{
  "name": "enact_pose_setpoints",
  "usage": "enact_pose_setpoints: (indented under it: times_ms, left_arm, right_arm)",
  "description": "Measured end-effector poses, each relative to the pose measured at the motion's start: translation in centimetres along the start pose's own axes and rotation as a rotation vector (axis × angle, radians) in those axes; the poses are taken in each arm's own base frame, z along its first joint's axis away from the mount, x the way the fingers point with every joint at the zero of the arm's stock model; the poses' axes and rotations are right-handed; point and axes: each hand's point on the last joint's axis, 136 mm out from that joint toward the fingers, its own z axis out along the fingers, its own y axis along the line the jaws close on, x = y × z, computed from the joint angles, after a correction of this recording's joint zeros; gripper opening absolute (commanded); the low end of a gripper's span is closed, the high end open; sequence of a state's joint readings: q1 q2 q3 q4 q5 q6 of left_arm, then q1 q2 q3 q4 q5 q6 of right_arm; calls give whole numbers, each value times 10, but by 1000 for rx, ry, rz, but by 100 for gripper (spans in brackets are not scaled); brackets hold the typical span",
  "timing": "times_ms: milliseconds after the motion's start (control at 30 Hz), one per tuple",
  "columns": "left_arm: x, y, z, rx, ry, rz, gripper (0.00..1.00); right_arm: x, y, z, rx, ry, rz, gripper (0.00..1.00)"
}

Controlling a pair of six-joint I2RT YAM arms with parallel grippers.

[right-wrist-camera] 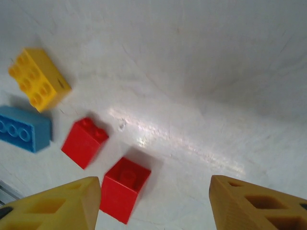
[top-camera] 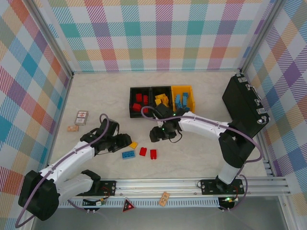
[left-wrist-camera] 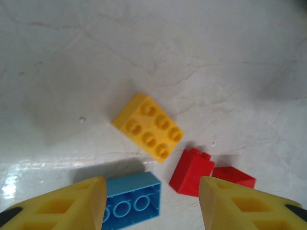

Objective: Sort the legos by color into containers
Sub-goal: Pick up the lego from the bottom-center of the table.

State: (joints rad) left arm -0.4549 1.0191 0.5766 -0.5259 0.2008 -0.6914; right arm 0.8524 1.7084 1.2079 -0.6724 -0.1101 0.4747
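Four bricks lie loose on the desk (top-camera: 201, 158), near its front middle. A yellow brick (top-camera: 134, 144) is seen with a blue brick (top-camera: 128, 154) just in front of it. A red brick (top-camera: 143, 151) and a second red brick (top-camera: 153, 154) lie to the right of these, close together but apart.

Farther back, three bins are set side by side in a row. Red bricks are held in the left black bin (top-camera: 131, 103), yellow ones in the middle black bin (top-camera: 161, 87) and blue ones in the yellow-orange bin (top-camera: 192, 98).

The left claw (left-wrist-camera: 152, 191) is held just left of the loose bricks. Its fingers are spread and nothing is gripped, and in its wrist view the blue brick lies on the desk below, close to one finger.

The right claw (right-wrist-camera: 156, 191) is held between the bins and the loose bricks. Its fingers are also spread and empty, with the second red brick seen on the desk just beside one finger (right-wrist-camera: 72, 203).

A black case (top-camera: 244, 103) stands at the right edge. A printed card (top-camera: 81, 117) lies at the left.
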Motion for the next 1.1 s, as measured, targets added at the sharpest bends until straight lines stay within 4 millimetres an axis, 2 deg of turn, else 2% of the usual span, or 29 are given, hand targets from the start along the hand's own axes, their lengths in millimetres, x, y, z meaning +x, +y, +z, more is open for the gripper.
enact_pose_setpoints:
  times_ms: [133, 367, 567, 667, 867, 933, 1100]
  left_arm:
    - [3, 3, 1, -9, 8, -5, 54]
    - [4, 4, 2, -11, 10, -10, 53]
    - [6, 8, 4, -15, 10, -25, 53]
    - [9, 12, 6, -22, 18, -30, 53]
    - [11, 14, 8, -27, 21, -32, 53]
    - [11, 14, 8, -26, 21, -32, 53]
    - [9, 11, 13, -22, 22, -31, 53]
  right_arm:
    - [22, 6, 10, -17, 64, -11, 65]
    - [45, 27, 27, -63, 153, -53, 65]
    - [57, 29, 48, -57, 227, -45, 63]
    - [60, 25, 56, -43, 248, -29, 58]
    - [56, 21, 56, -13, 229, -11, 43]
    - [54, 20, 55, -4, 223, -6, 38]
    - [44, 17, 45, 22, 169, -9, 33]
